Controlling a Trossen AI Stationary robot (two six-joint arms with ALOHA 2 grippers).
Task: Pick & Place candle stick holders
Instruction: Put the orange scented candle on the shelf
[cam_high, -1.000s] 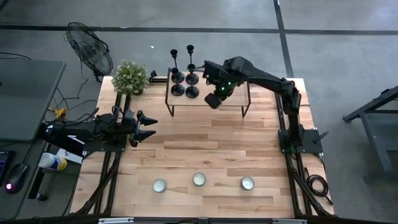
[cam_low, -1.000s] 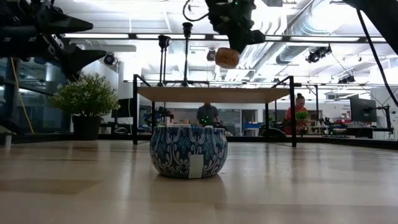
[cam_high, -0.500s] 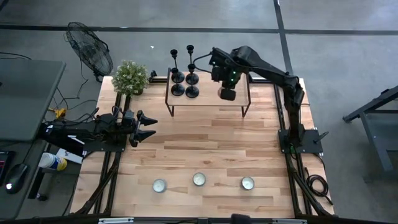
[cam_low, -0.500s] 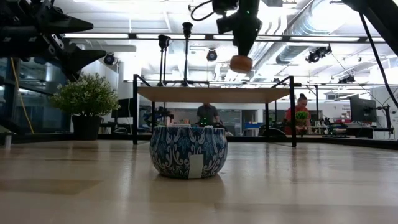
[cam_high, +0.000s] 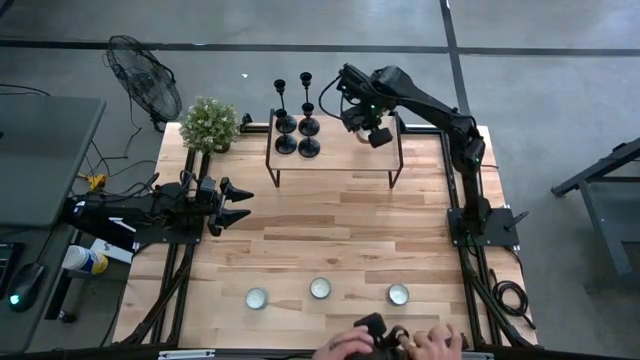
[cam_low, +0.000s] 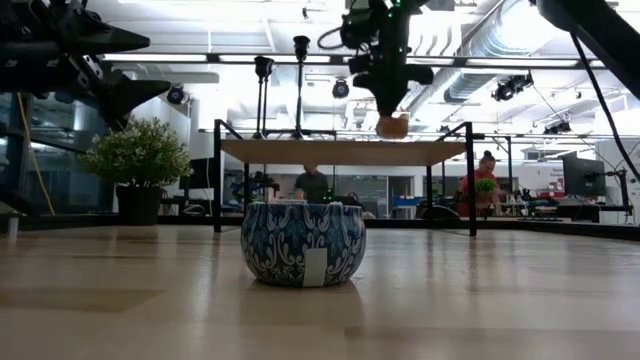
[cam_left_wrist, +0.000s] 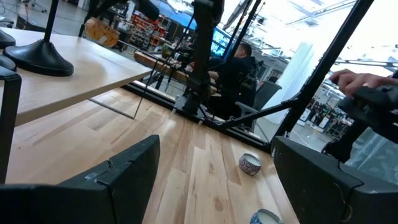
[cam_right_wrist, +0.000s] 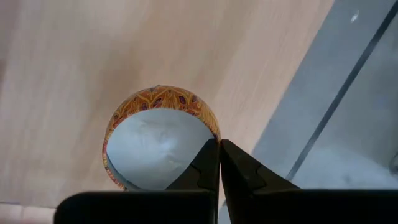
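Four slim black candlestick holders (cam_high: 297, 134) stand on their round bases at the left end of a raised wooden shelf (cam_high: 335, 165); two of them show in the low view (cam_low: 281, 85). My right gripper (cam_high: 372, 130) is over the shelf's right part, to the right of the holders, shut on an orange patterned tealight cup (cam_right_wrist: 158, 140) with white wax. The cup also shows in the low view (cam_low: 392, 126). My left gripper (cam_high: 240, 203) waits open and empty at the table's left, and shows in its own wrist view (cam_left_wrist: 214, 180). My right gripper pinches the cup's thin wall at its rim (cam_right_wrist: 213, 138), one finger inside the cup and one outside. The fingers point down from above. The cup hangs upright below them, close over the shelf top (cam_low: 340, 150); whether it touches the shelf I cannot tell.
Three tealight cups (cam_high: 320, 288) sit in a row near the table's near edge; the middle one is a blue patterned cup in the low view (cam_low: 303, 243). A potted plant (cam_high: 210, 123) stands at the far left. A person's hands (cam_high: 400, 345) hold something at the near edge.
My right gripper has carried the orange cup toward the table's far and right side over the shelf, staying shut on it. A person's hands have come into view at the near edge.
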